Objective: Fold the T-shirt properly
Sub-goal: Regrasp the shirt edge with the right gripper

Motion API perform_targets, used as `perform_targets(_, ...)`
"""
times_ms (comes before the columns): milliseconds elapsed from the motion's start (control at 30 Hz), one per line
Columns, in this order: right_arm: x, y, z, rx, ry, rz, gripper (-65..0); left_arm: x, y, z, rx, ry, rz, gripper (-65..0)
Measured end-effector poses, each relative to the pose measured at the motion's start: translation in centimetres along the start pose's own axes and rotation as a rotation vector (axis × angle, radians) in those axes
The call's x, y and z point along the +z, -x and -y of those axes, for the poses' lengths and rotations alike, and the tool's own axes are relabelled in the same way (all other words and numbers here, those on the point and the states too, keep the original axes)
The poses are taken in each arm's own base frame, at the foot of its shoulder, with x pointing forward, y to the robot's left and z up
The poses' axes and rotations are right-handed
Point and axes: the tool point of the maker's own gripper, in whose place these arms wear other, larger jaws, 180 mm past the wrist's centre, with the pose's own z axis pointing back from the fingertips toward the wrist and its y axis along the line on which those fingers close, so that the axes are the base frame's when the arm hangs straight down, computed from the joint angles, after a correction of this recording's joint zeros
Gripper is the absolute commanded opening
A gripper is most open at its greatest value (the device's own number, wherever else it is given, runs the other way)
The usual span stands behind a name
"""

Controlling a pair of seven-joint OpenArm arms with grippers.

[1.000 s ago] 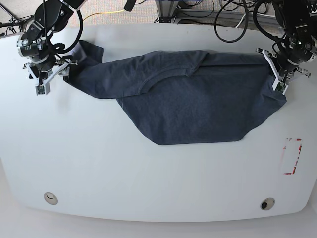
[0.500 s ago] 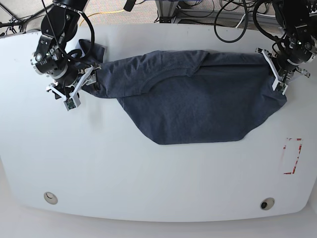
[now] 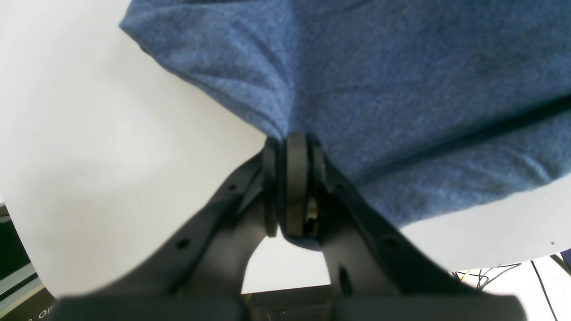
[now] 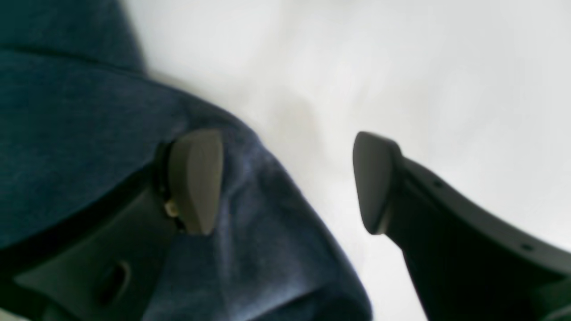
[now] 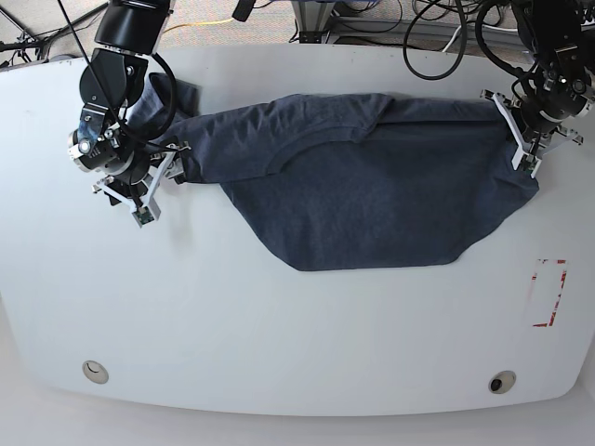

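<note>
Across the bench (image 5: 279,334) the T-shirt (image 5: 372,200) lies lengthwise; left gripper (image 3: 290,147) pinches its right hem, right gripper (image 4: 285,183) straddles the left sleeve, spread.

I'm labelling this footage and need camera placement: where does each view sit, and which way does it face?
Base: overhead, facing down on the table; both arms and the whole T-shirt show.
Left wrist: behind the left hand, looking along its shut jaws at pinched cloth.
Right wrist: behind the right hand, jaws open over a shirt edge.
All views share the T-shirt and white table.
</note>
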Motion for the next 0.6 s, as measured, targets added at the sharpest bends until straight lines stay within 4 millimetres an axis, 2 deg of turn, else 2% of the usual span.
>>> perform_targets(100, -0.4, 0.5, -1.4, 0.003, -0.040, -0.001, -21.7, 0.0, 0.0, 0.0, 0.001, 0.001, 0.001, -65.0)
perform_targets(300, -1.2, 1.9, -1.6, -0.022, -0.058, -0.041, -21.9, 0.0, 0.0, 0.0, 0.000, 0.001, 0.002, -65.0)
perform_targets(433, -1.8, 1.4, -1.6, -0.042, -0.071, 0.007, -24.1, 0.0, 0.0, 0.0, 0.000, 0.000, 0.001, -65.0)
perform_targets(467, -1.9, 1.3, -1.7, -0.047, -0.075, 0.017, -26.8, 0.0, 0.0, 0.0, 0.000, 0.000, 0.001, -65.0)
perform_targets(500, -2.1, 1.3, -1.7, -0.054, -0.081, 0.022, -32.2, 0.0, 0.0, 0.0, 0.000, 0.000, 0.001, -65.0)
perform_targets(600, -2.2, 1.2, -1.7, -0.062, -0.084, 0.032, -54.2, 0.0, -0.1, 0.0, 0.000, -0.001, 0.002, -65.0)
